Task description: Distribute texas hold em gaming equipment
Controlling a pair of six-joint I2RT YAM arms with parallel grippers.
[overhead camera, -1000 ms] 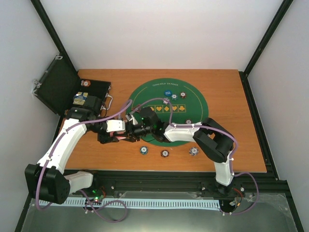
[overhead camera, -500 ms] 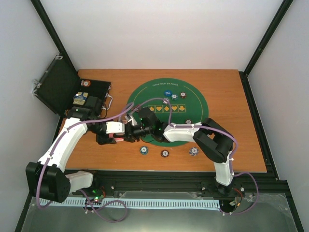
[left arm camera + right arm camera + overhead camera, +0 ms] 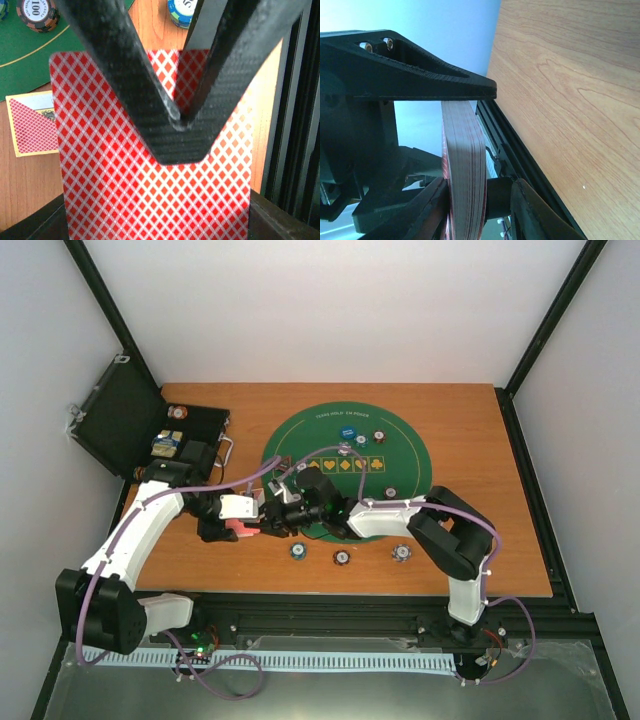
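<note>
In the last second the right gripper (image 3: 280, 518) had moved slightly right, still close to the left gripper (image 3: 177, 122). The thick stack of red-backed playing cards (image 3: 465, 170) lay roughly flat between them, probably mid-handover. The left fingers (image 3: 125, 75) were closed around the cards; whether the right gripper clasped the stack could not be told. Both hung over the wooden table (image 3: 480, 540), just off the round green felt mat (image 3: 400, 455). Three striped-rim poker chips (image 3: 341, 558) and the near edge lay close, with open wood to the right.
</note>
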